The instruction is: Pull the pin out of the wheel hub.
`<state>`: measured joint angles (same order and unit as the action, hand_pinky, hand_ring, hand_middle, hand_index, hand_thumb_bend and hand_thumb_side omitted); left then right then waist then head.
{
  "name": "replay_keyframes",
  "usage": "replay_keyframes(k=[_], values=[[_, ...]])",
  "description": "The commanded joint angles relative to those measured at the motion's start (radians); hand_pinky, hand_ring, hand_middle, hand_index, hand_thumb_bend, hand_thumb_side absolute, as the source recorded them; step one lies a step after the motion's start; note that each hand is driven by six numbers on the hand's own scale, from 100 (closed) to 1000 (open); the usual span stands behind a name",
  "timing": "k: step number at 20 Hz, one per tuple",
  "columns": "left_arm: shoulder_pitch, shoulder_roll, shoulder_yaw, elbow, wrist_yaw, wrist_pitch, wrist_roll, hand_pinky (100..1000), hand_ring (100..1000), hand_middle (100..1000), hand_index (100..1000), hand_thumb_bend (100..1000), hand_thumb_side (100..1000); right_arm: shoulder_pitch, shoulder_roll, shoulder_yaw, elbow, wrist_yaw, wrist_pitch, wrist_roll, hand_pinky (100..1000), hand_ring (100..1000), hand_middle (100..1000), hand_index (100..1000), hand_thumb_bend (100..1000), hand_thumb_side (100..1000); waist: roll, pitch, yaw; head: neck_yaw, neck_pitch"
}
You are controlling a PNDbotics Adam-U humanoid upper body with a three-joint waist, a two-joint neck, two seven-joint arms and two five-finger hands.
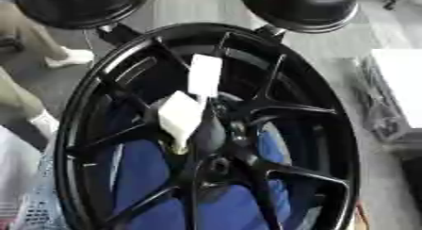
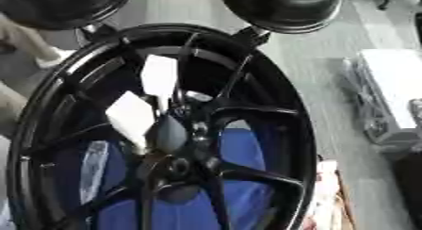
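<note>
1. The wheel (image 1: 329,130) fills most of the frame, lying slightly askew, its black spokes meeting at the hub (image 1: 218,164) just below centre.
2. A white block (image 1: 180,116) with a small yellowish tip at its lower end sits just above and left of the hub. A second white piece (image 1: 204,76) stands above it. The block is judged to be the pin or its handle, though this cannot be confirmed.
3. No hand is made out in either view, so it cannot be told whether the fingers are spread, pressed together or pinching anything.
4. For a clean pull, the white block is best pinched across its flat sides and drawn straight along its own axis. A sideways tug is likely to jam it against the hub.
5. The spokes crowd closely round the block, so room for the fingers is tight. An approach from above and left, through the wider gap between spokes, is judged easiest.
6. Two round black objects (image 1: 78,7) overhang the top of the frame, and a grey box (image 2: 387,97) lies at the right. The freest room for withdrawing is judged to be straight toward the camera.
7. Blue material (image 1: 140,177) shows behind the spokes at the lower centre.
</note>
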<state>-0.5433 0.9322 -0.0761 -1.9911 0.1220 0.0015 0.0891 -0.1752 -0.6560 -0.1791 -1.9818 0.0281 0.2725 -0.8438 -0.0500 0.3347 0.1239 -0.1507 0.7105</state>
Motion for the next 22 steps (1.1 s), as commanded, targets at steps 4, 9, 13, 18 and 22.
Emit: replay_keyframes(k=[4, 9, 13, 18, 22], values=[[-0.044, 0.046, -0.013, -0.009, -0.021, -0.026, -0.072, 728, 562, 586, 722, 100, 321, -0.005, -0.028, -0.008, -0.018, 0.007, 0.060, -0.063, 501, 627, 691, 561, 100, 450, 0.008, -0.020, -0.001, 0.003, -0.009], [-0.116, 0.091, -0.073, -0.009, -0.067, -0.068, -0.195, 736, 575, 602, 727, 100, 204, -0.002, -0.032, -0.001, -0.018, 0.000, 0.063, -0.063, 500, 626, 691, 560, 100, 455, 0.009, -0.021, -0.001, 0.000, -0.017], [-0.182, 0.123, -0.122, -0.009, -0.097, -0.086, -0.292, 742, 586, 615, 731, 100, 161, 0.000, -0.035, 0.002, -0.018, -0.002, 0.064, -0.063, 499, 626, 691, 560, 100, 455, 0.011, -0.022, -0.001, -0.004, -0.025], [-0.260, 0.131, -0.186, -0.009, -0.115, -0.101, -0.400, 744, 593, 623, 733, 100, 157, -0.001, -0.038, 0.008, -0.018, -0.006, 0.066, -0.063, 499, 626, 691, 560, 100, 455, 0.009, -0.024, -0.002, -0.012, -0.036], [-0.341, 0.122, -0.251, -0.009, -0.123, -0.105, -0.507, 747, 604, 637, 740, 100, 160, 0.003, -0.037, 0.011, -0.018, -0.010, 0.067, -0.063, 498, 625, 691, 559, 100, 459, 0.008, -0.026, -0.002, -0.015, -0.042]])
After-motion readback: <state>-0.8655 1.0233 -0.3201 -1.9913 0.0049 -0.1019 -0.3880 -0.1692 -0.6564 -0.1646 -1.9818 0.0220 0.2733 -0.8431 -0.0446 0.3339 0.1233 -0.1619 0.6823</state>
